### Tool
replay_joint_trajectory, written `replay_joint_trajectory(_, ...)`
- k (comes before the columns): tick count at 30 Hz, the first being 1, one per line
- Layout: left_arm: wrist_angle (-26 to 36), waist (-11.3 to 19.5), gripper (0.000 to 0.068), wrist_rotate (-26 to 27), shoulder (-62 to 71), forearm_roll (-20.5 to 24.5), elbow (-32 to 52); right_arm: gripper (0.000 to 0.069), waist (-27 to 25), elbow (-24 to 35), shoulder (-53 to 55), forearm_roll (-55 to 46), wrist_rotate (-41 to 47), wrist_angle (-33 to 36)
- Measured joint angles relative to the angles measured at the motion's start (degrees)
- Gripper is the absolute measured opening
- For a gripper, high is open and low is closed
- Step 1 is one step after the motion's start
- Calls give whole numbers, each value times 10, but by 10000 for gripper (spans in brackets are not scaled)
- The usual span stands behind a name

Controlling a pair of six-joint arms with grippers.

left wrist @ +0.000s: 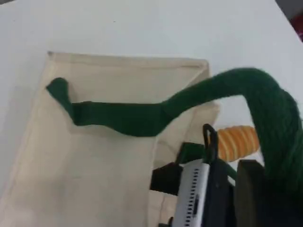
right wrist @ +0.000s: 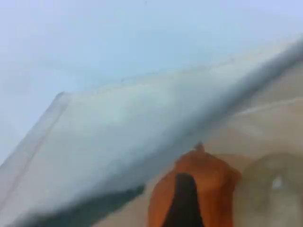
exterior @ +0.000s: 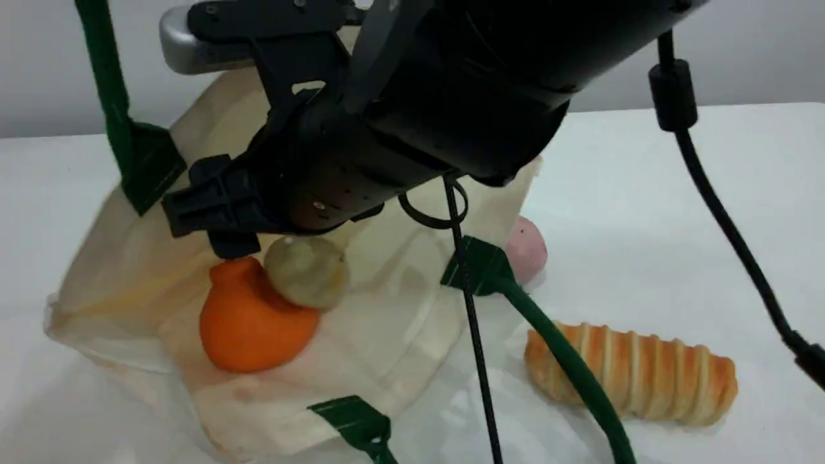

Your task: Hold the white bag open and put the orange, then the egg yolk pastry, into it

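Observation:
The white bag (exterior: 399, 309) lies on the table with its mouth held up. One green handle (exterior: 106, 77) runs taut up out of the scene view. In the left wrist view this handle (left wrist: 265, 99) arches over my left gripper (left wrist: 265, 198), which is shut on it. The orange (exterior: 251, 328) rests inside the bag, and the egg yolk pastry (exterior: 306, 270) leans on its upper right side. My right gripper (exterior: 209, 229) reaches into the bag just above them, open, with nothing between its fingers. Its fingertip (right wrist: 183, 201) hangs over the orange (right wrist: 208, 179), with the pastry (right wrist: 272, 189) to the right.
A long striped bread loaf (exterior: 635, 374) lies on the table right of the bag. A pink ball (exterior: 527, 251) sits behind the bag's right edge. The bag's other green handle (exterior: 554, 348) trails toward the front. A black cable (exterior: 722, 219) hangs at the right.

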Motion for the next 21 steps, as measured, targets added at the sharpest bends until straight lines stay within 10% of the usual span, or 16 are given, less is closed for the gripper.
replay_joint_trajectory(21,-4,0,66,-1,4,16,0,525,-75,116,-182,0,-40,106)
